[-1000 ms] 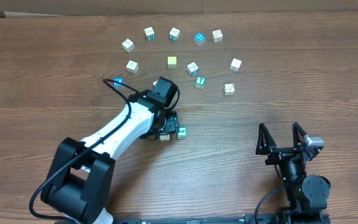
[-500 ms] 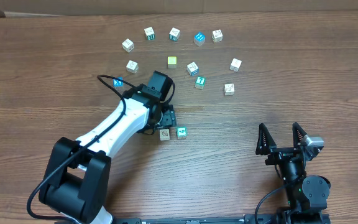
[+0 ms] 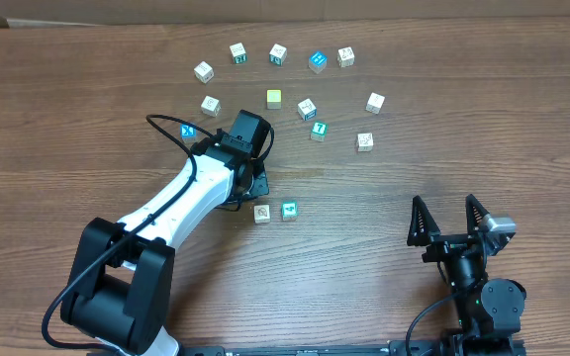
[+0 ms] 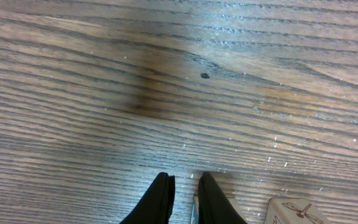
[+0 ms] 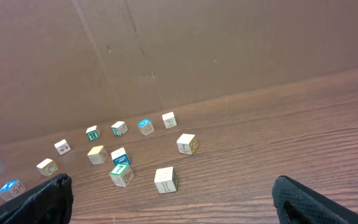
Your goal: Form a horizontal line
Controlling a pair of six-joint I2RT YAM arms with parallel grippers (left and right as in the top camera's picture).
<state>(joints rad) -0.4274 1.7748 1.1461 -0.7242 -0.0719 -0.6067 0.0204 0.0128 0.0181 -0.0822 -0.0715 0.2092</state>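
Two cubes make up your horizontal line (image 3: pixel 265 213) at present: a white-faced cube (image 3: pixel 261 214) and a teal-faced cube (image 3: pixel 289 210), side by side near the middle of the table (image 3: pixel 364 287), just beside your left gripper (image 4: pixel 184 182). Its fingers (image 4: pixel 163 198) stand almost pressed together with nothing between them, though a sliver of gap seems to show. Your right gripper (image 3: pixel 443 205) hangs well apart, its fingers spread wide and empty. The loose cubes (image 3: pixel 307 109) lie scattered beyond.
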